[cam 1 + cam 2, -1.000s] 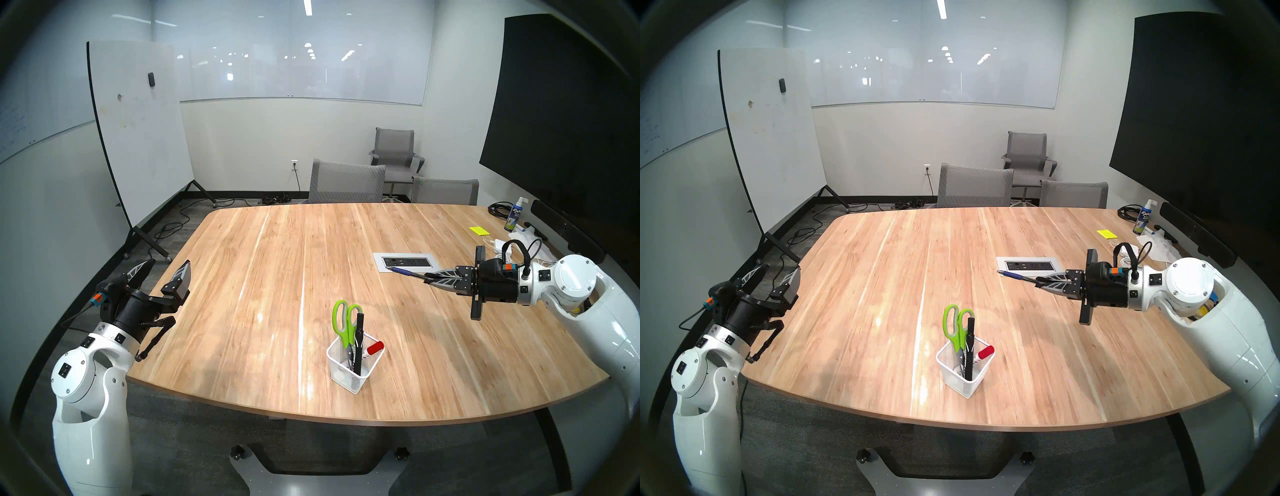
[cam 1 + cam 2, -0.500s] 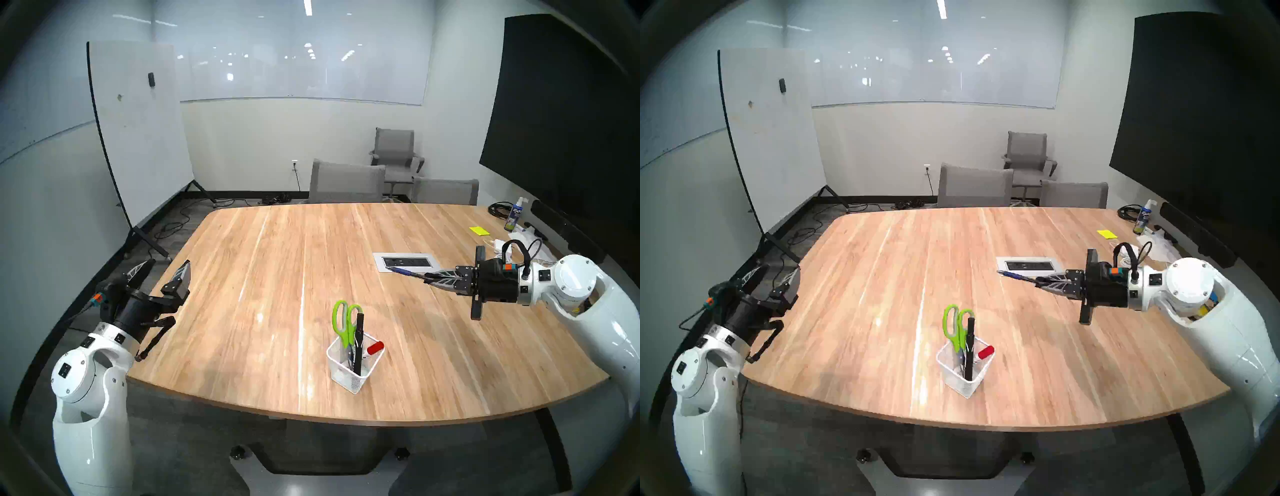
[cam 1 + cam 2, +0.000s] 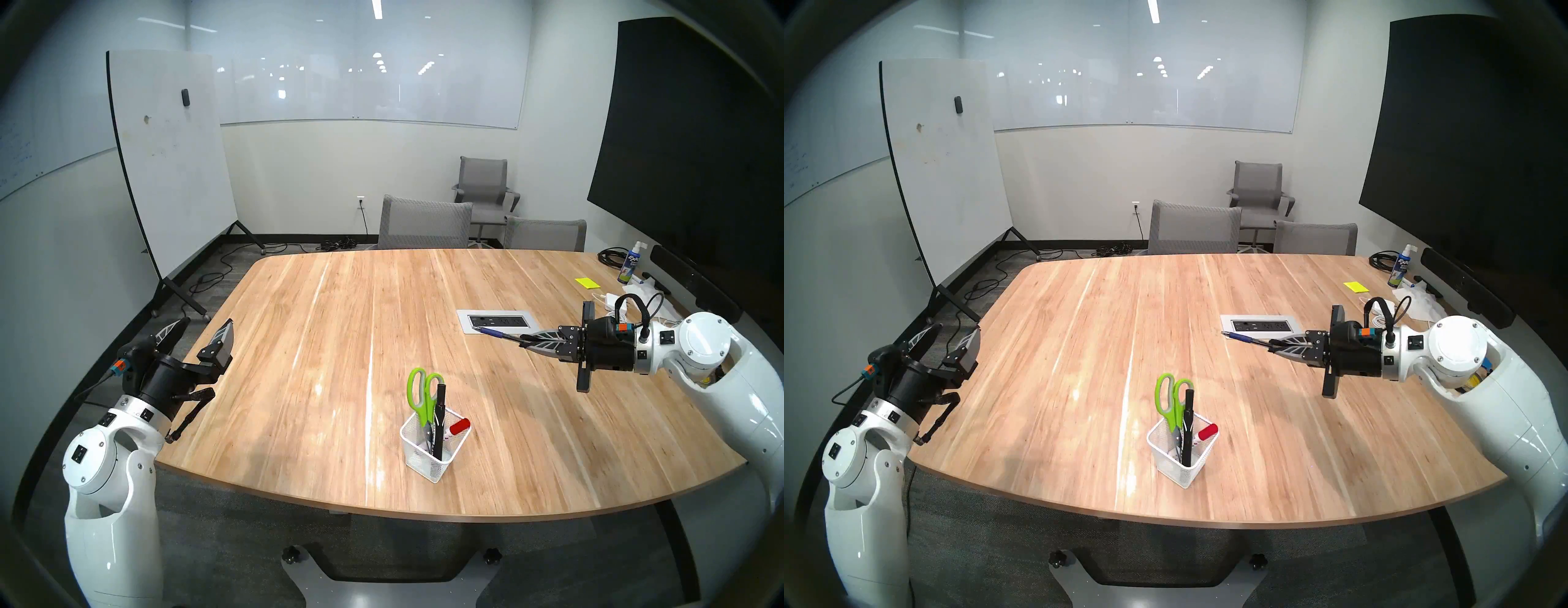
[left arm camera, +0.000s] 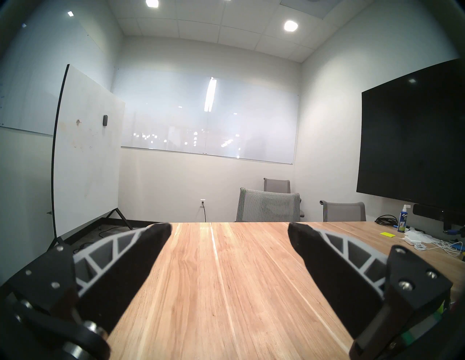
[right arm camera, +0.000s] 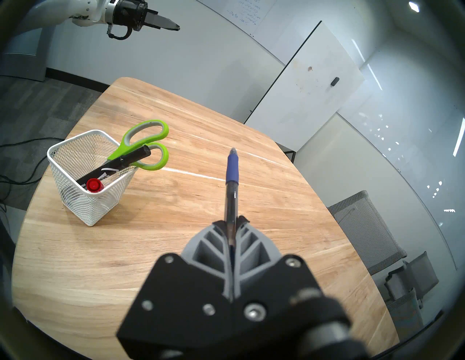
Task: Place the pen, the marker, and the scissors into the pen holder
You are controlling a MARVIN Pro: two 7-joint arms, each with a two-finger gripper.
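the pen [image 5: 231, 181] juts straight out from the right gripper [image 5: 231, 221], pinched between its closed fingers above the table [image 3: 297, 339]. down to its left, well apart, the pen holder [image 5: 75, 201] holds the scissors [image 5: 143, 143] and markers. the left gripper [image 4: 229, 233] hangs spread wide, holding nothing.

pen [image 5: 231, 173]: blue grip, clear-dark barrel
scissors [image 5: 146, 143]: lime-green loops, grey lining
holder [image 5: 83, 198]: white mesh
marker [image 5: 118, 164]: black, white lettering
table [image 3: 339, 322]: pale streaked wood

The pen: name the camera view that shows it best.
Right wrist view: the pen fills the centre, clamped in the right gripper. Both head views show it small and distant. The left wrist view misses it.
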